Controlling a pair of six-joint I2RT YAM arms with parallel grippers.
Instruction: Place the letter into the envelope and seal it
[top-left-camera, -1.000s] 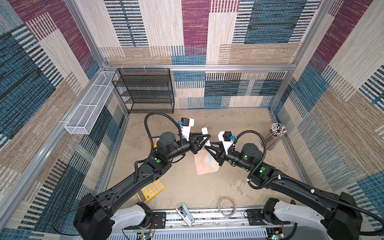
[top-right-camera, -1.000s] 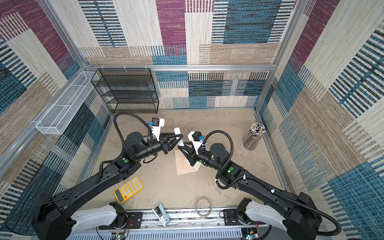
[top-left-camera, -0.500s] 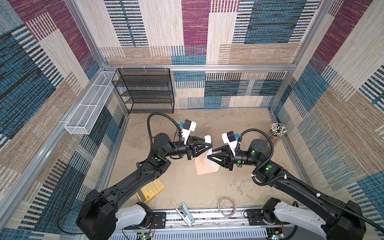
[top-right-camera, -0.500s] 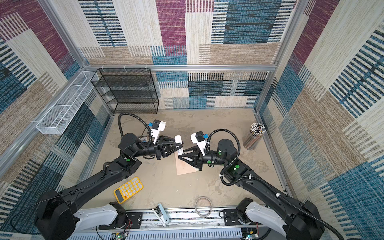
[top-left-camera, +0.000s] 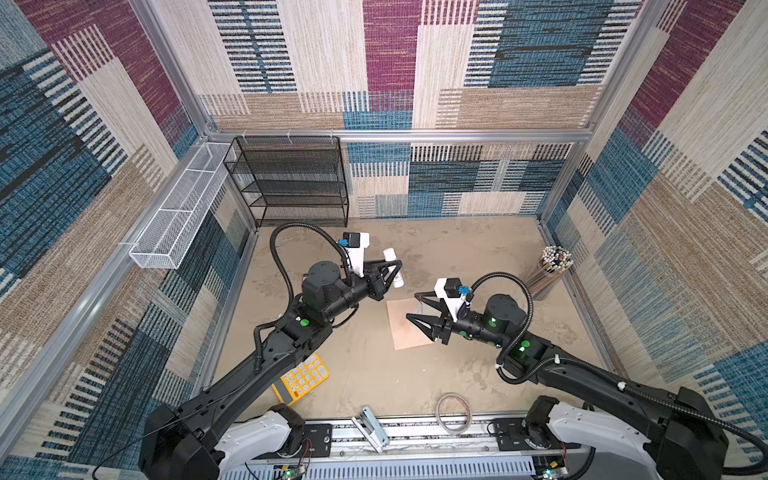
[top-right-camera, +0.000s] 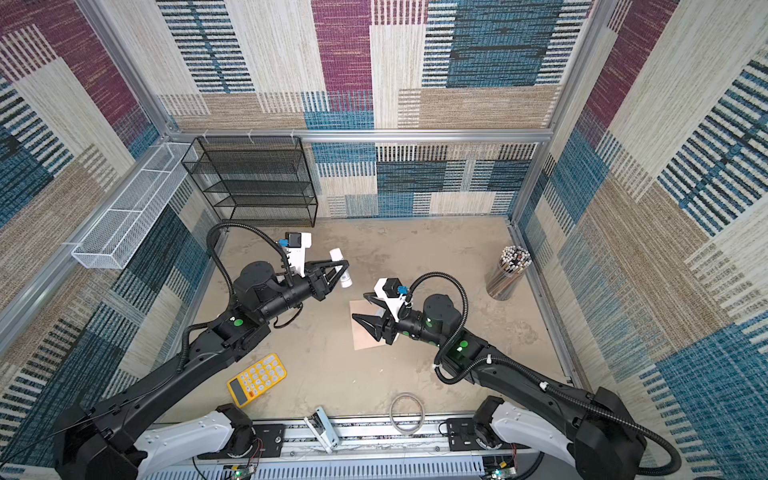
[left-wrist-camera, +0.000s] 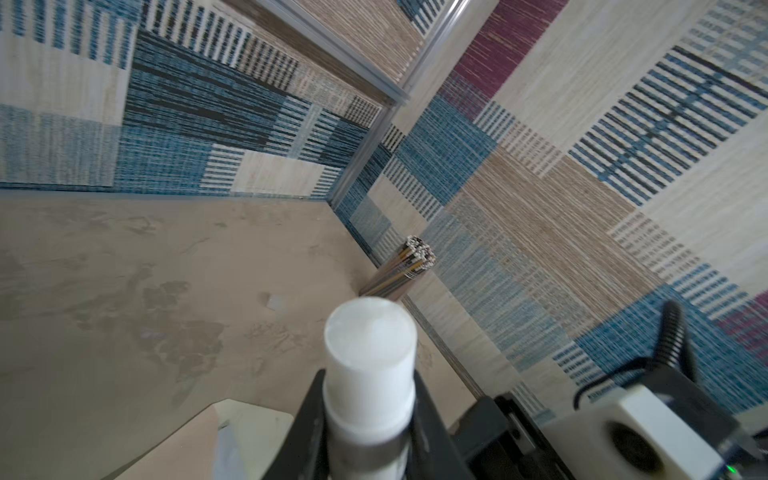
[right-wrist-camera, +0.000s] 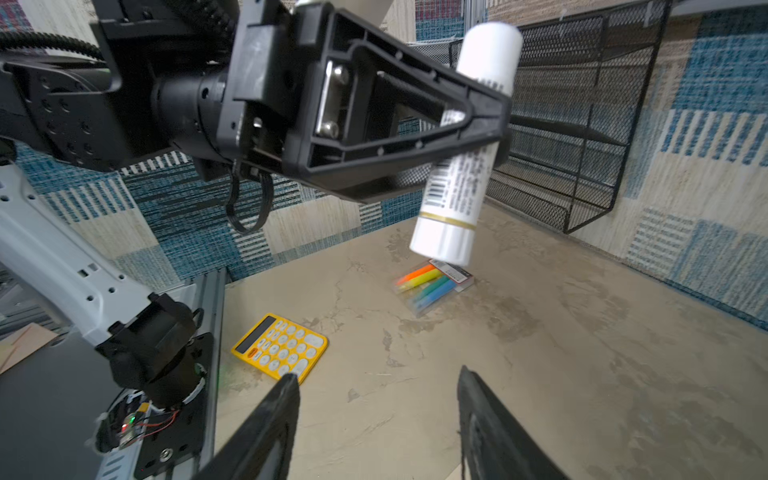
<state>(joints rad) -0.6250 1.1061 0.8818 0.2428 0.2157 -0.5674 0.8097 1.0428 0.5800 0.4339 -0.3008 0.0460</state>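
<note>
The peach-pink envelope (top-left-camera: 401, 332) (top-right-camera: 365, 338) lies flat mid-table. From the left wrist view its cream flap (left-wrist-camera: 249, 424) shows, standing open. The letter is hidden; I cannot make it out in any view. My left gripper (top-left-camera: 397, 268) (top-right-camera: 343, 266) (left-wrist-camera: 369, 376) hangs in the air behind and to the left of the envelope. It is shut on a white glue stick (top-left-camera: 392, 266) (left-wrist-camera: 370, 353) (right-wrist-camera: 457, 199). My right gripper (top-left-camera: 412, 306) (top-right-camera: 360, 306) (right-wrist-camera: 377, 372) is open and empty, hovering over the envelope's right edge.
A yellow calculator (top-left-camera: 303, 376) (right-wrist-camera: 280, 347) lies front left. A pack of highlighters (right-wrist-camera: 432, 284) lies under the left arm. A black mesh shelf (top-left-camera: 291, 183) and a white wire basket (top-left-camera: 178, 216) stand back left. A pencil cup (top-left-camera: 548, 270) stands right and a wire ring (top-left-camera: 453, 413) front.
The two grippers met above the envelope and have drawn apart. The right jaws have spread open. The left gripper has moved back and left, still holding the glue stick.
</note>
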